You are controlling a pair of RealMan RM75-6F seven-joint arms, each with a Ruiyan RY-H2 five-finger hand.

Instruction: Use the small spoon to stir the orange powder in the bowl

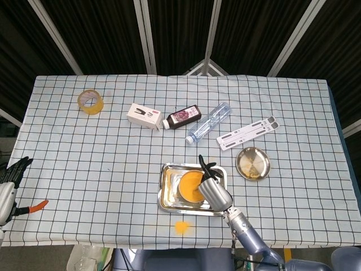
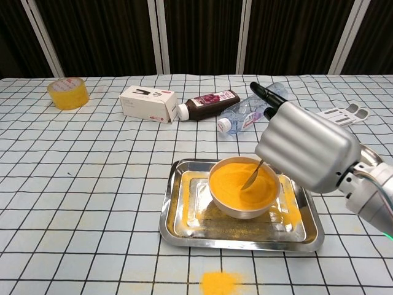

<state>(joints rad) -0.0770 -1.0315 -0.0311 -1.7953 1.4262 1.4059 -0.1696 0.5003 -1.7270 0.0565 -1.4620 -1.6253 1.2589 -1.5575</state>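
A patch of spilled orange powder (image 2: 220,283) lies on the checked tablecloth (image 2: 80,203) close to the near edge of the table, just in front of a steel tray (image 2: 178,224). In the tray stands the bowl (image 2: 236,208), filled with orange powder (image 2: 236,181); more powder is scattered over the tray floor, mostly to the right of the bowl. The small spoon (image 2: 252,177) is grasped in the right hand (image 2: 301,150), its long axis slanting from the hand at upper right down to the left, tip dipped in the powder near the bowl's right side. The hand's fingers are curled about the handle, with dark fingertips (image 2: 261,93) sticking up toward the far side.

At the left edge, near corner, the left hand (image 1: 11,172) hangs off the table with its orange thumb showing; whether its fingers are released or clenched I cannot tell.

Right of the tray sits a round metal dish (image 1: 252,163). Further back lie a white folded stand (image 1: 248,133), a clear water bottle (image 1: 209,122), a dark bottle (image 1: 181,118) and a white box (image 1: 143,116) in a loose row. A roll of yellow tape (image 1: 90,101) sits toward the far left corner. Dark curtains with pale frames stand behind the far edge. Bare cloth spreads left of the tray.
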